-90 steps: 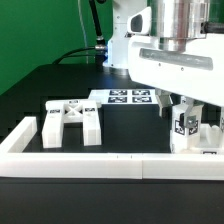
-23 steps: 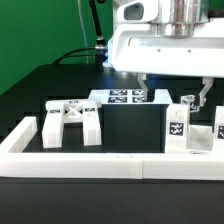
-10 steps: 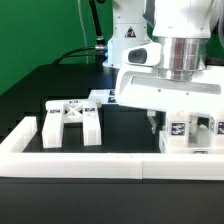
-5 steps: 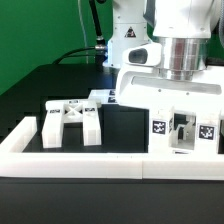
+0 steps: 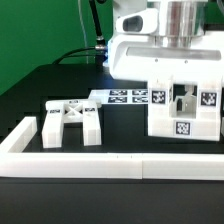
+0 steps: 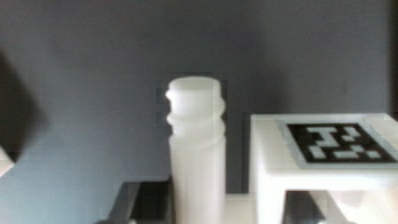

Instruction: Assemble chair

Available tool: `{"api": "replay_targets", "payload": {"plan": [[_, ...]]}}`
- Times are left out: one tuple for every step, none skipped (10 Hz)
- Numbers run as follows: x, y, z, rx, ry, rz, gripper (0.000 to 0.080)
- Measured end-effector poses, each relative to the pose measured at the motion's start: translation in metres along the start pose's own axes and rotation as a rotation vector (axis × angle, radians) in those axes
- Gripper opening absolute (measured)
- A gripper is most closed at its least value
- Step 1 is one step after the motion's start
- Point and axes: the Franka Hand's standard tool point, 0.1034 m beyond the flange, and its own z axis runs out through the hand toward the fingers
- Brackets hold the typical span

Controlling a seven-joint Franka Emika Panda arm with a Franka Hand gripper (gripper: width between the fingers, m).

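Against half a second earlier, the chair part [image 5: 183, 108] is now raised off the table [image 5: 50, 85] and hangs under the gripper [image 5: 181, 98] at the exterior view's right, with the jaws clamped on it. The pick-up is judged done, and carrying the part to its mate likely comes next. The cross-braced frame [image 5: 70, 120] is left lying near the border wall [image 5: 100, 165], with the marker board [image 5: 125, 97] behind. Only the wrist view shows an upright peg [image 6: 196, 140] beside a tagged block [image 6: 329, 150]; the frame is not seen there.
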Motion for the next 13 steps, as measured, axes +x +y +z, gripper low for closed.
{"api": "replay_targets", "payload": {"plan": [[0.002, 0.002, -0.004, 0.002, 0.000, 0.000, 0.0248], [0.003, 0.002, -0.004, 0.002, 0.001, 0.002, 0.0248], [0.001, 0.003, -0.003, -0.002, -0.019, 0.002, 0.0248], [0.000, 0.003, -0.003, -0.003, -0.023, 0.002, 0.0248], [-0.003, 0.005, -0.002, -0.009, -0.052, 0.005, 0.0248], [-0.009, 0.008, -0.003, -0.021, -0.115, 0.006, 0.0248], [-0.016, 0.007, -0.008, -0.035, -0.198, -0.003, 0.0248], [-0.018, 0.005, -0.012, -0.040, -0.240, -0.020, 0.0248], [-0.025, 0.006, -0.016, -0.048, -0.318, -0.039, 0.0248], [-0.024, 0.010, -0.019, -0.054, -0.378, -0.038, 0.0249], [-0.025, 0.014, -0.017, -0.069, -0.440, -0.032, 0.0249], [-0.026, 0.017, -0.015, -0.080, -0.485, -0.030, 0.0249], [-0.032, 0.022, -0.015, -0.099, -0.570, -0.024, 0.0249]]}}
